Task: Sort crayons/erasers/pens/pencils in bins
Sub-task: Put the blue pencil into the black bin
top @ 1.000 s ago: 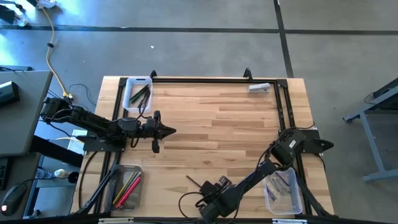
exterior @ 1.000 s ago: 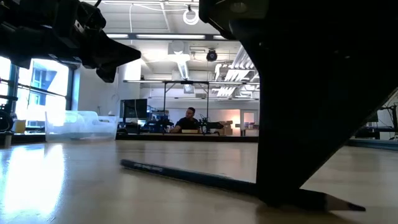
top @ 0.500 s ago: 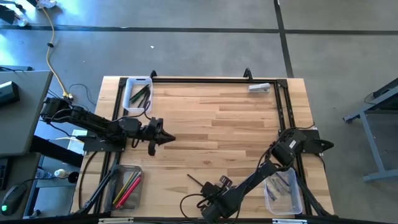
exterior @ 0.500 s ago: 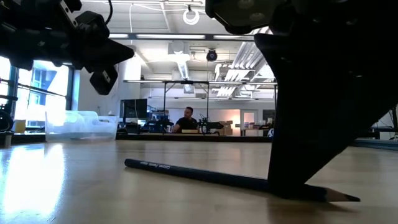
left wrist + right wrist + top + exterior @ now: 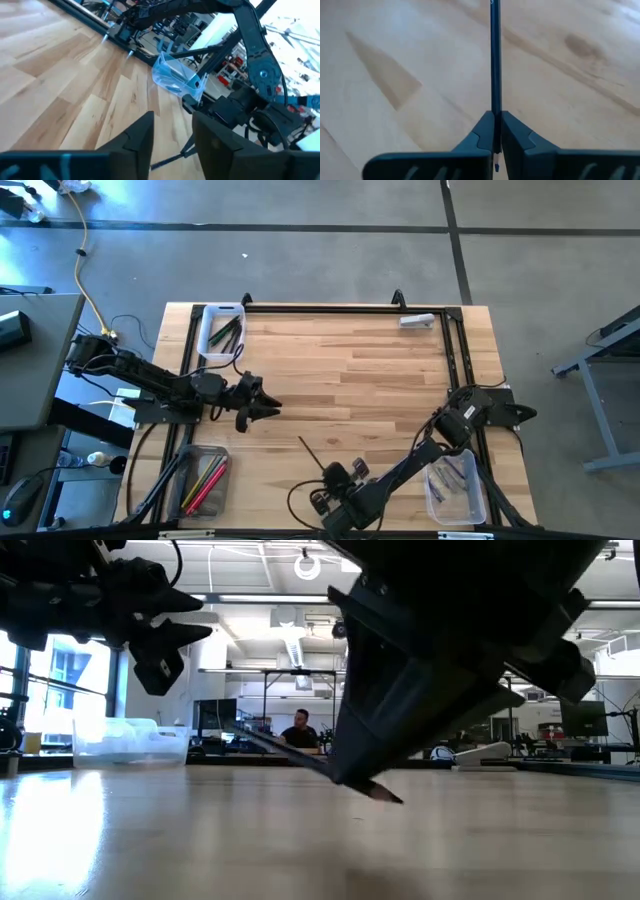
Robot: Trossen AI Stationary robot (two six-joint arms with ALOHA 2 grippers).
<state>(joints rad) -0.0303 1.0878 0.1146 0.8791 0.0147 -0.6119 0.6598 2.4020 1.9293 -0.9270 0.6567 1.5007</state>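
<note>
On the wooden table [image 5: 350, 380], near its front edge, a dark pencil [image 5: 494, 60] is pinched tight in the right gripper [image 5: 495, 131] and lifted off the wood. The left gripper [image 5: 172, 127], fingers a little apart, is held empty near the white-rimmed bin [image 5: 221, 330].

Robotics lab / open-plan workshop. Pale wood-plank worktable [image 5: 340, 380] with a black metal frame rail [image 5: 320, 309] stands on a bare grey concrete floor [image 5: 330, 260] marked with dark tape lines [image 5: 300, 227]. Yellow cable [image 5: 84, 265] trails across the floor to a grey side desk [image 5: 30, 360]. Low view looks into a big hall: long ceiling strip lights [image 5: 270, 598], white exposed ducting [image 5: 290, 640], black monitors [image 5: 214, 714] on benches, a seated person [image 5: 302, 732] at a desk. Left wrist view shows more cluttered benches and racks [image 5: 280, 55] behind.
</note>
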